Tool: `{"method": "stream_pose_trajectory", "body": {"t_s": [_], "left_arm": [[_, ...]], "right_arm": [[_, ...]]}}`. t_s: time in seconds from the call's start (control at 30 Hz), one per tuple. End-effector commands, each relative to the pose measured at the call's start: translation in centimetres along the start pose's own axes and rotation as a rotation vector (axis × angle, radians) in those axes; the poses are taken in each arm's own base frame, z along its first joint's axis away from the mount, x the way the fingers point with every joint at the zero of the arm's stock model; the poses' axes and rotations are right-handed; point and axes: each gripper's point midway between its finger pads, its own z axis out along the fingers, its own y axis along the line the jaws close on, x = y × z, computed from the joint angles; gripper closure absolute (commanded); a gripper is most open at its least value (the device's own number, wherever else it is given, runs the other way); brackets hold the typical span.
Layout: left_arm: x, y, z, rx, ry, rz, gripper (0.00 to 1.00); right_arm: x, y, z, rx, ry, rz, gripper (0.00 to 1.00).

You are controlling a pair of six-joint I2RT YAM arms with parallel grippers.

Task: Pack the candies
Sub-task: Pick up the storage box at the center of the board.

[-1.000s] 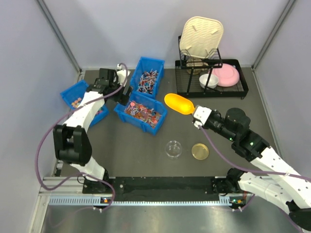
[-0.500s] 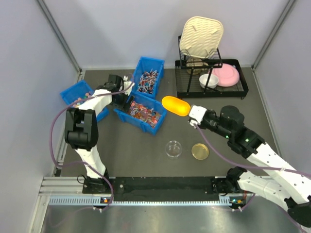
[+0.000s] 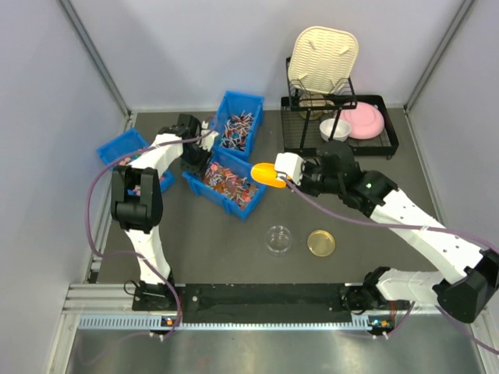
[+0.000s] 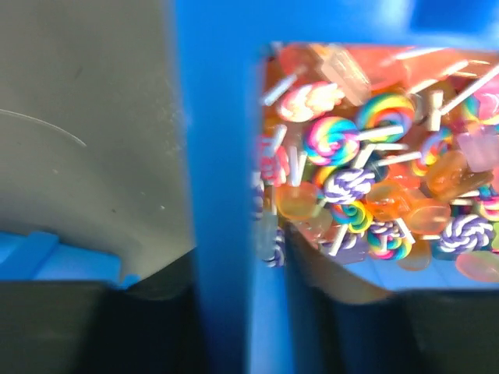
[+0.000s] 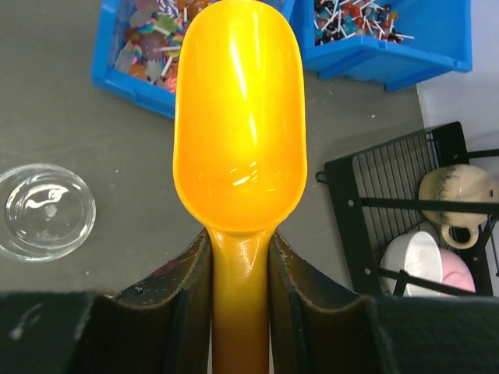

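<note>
Landmark: blue candy bin (image 3: pixel 214 199) on the dark surface (image 3: pixel 203 249).

Left claw (image 4: pixel 240 308) is at the bin's left wall, one finger on each side of it, the gap narrow. View blurred; cannot tell if it pinches the wall.

Candies (image 4: pixel 366 187) are heaped inside the bin, small, in mixed colours.

Right claw (image 5: pixel 239 261) is right of the bin, clamped on the handle of the yellow scoop (image 5: pixel 238 117), whose bowl is at the bin's right corner.

Clear dish (image 3: pixel 278 238) sits on the surface, nearer than the bin and to its right.
</note>
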Motion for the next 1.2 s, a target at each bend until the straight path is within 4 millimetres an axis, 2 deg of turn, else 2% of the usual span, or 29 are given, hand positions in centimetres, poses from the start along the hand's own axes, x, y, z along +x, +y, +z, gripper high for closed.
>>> {"method": "stream_pose_trajectory", "body": {"t_s": [0.0,0.03,0.07,0.1,0.17,0.2,0.23,0.27,0.33,0.37,0.43,0.5,0.57,0.7,0.77,0.87,1.1,1.17], "left_arm": [[1.6,-0.2,-0.3,0.025,0.117,-0.03,0.74],[1.6,-0.2,-0.4,0.027,0.12,-0.036,0.79],[1.3,-0.4,-0.5,0.035,0.114,-0.043,0.83],[1.3,-0.6,-0.6,0.041,0.117,-0.059,0.87],[0.9,-1.1,-1.0,0.065,0.099,-0.079,0.92],[0.8,-1.5,-1.2,0.075,0.092,-0.107,1.0],[0.6,-1.6,-1.3,0.082,0.083,-0.119,1.0],[0.6,-1.9,-1.5,0.089,0.074,-0.135,1.0],[0.0,-2.7,-1.7,0.122,0.039,-0.167,1.0],[0.2,-3.3,-1.8,0.144,0.032,-0.178,1.0],[-0.4,-4.7,-2.0,0.222,-0.011,-0.196,1.0],[-0.5,-6.6,-2.4,0.333,-0.047,-0.2,1.0],[-0.5,-7.2,-2.6,0.391,-0.07,-0.202,1.0],[-0.3,-9.0,-3.3,0.583,-0.073,-0.193,1.0],[0.1,-9.7,-3.3,0.673,-0.046,-0.2,1.0],[0.4,-9.5,-2.5,0.73,-0.058,-0.24,1.0],[1.6,-9.7,-1.0,0.82,-0.055,-0.254,1.0],[2.5,-9.7,0.2,0.823,-0.027,-0.276,1.0]], "right_arm": [[-2.1,-1.2,0.2,-0.011,0.03,-0.024,1.0],[-1.6,-1.0,1.4,-0.032,0.065,-0.02,1.0],[-1.4,-0.4,1.8,-0.059,0.094,-0.024,1.0],[-1.9,-1.1,1.8,-0.041,0.104,-0.027,1.0],[-1.4,-0.7,3.2,-0.072,0.156,-0.015,1.0],[-1.5,-0.9,3.2,-0.075,0.18,-0.014,1.0],[-1.5,-0.9,3.4,-0.081,0.195,-0.003,1.0],[-0.8,-0.6,4.5,-0.105,0.237,0.003,1.0],[-0.6,-1.3,4.5,-0.094,0.286,0.005,1.0],[0.1,-1.2,5.3,-0.109,0.322,0.004,1.0],[0.0,-2.2,5.2,-0.071,0.35,-0.002,1.0],[-1.1,-2.9,4.8,-0.047,0.321,0.007,1.0],[-3.2,-2.8,3.9,-0.072,0.229,0.031,1.0],[-8.3,-3.2,-0.6,-0.067,0.018,0.062,1.0],[-9.6,-3.0,-1.9,-0.078,-0.038,0.068,1.0],[-9.8,-2.9,-2.7,-0.074,-0.055,0.077,1.0],[-8.7,-2.2,-2.2,-0.087,-0.025,0.083,1.0],[-8.8,-2.1,-2.3,-0.092,-0.031,0.084,1.0]]}}
